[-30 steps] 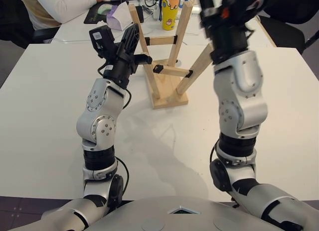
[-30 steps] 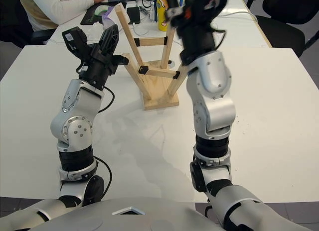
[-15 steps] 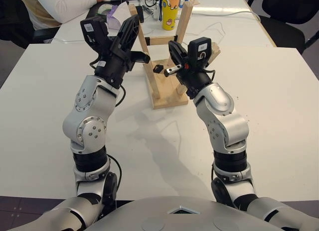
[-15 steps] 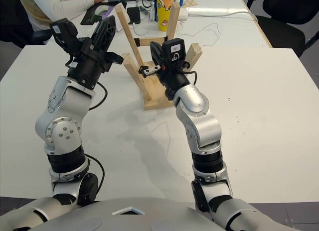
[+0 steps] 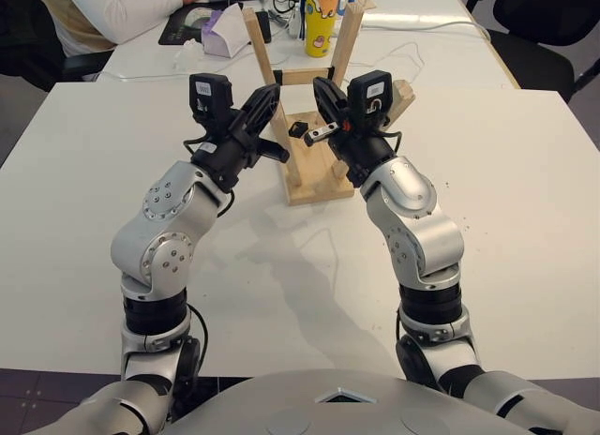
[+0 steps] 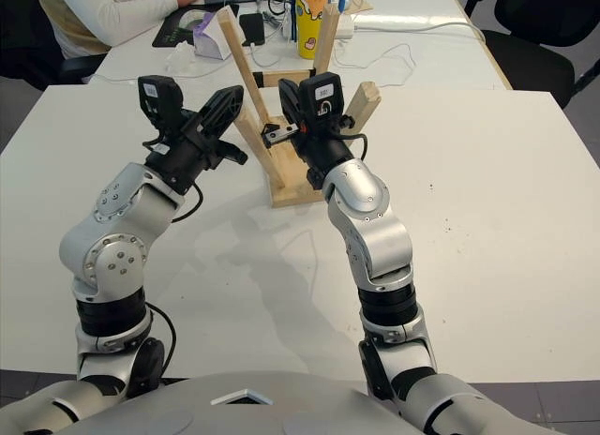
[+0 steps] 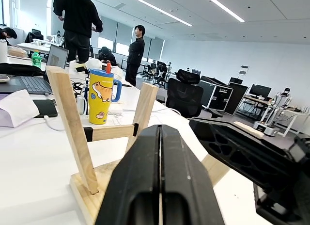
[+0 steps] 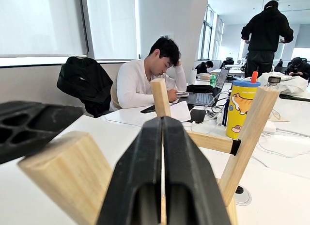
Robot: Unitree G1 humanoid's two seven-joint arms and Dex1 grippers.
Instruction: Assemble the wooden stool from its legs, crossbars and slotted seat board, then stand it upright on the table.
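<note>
Evidently your stool [image 5: 292, 163] is assembled but upside down near the table's [image 5: 525, 201] far edge, seat [image 5: 319, 186] flat and legs [image 5: 349, 37] up (so the flip isn't done). Left gripper [image 5: 272, 96] and right gripper [image 5: 322, 86] flank the near legs, both pinched closed on nothing, probably poised to tip it.

Nothing is legible: the left wrist sticker [image 5: 207, 90] and the right wrist sticker [image 5: 372, 91] are too small to read, and the yellow cup [image 7: 100, 96] carries a cartoon animal.

Downward head stereo; wrists facing stool [image 5: 314, 189]
</note>
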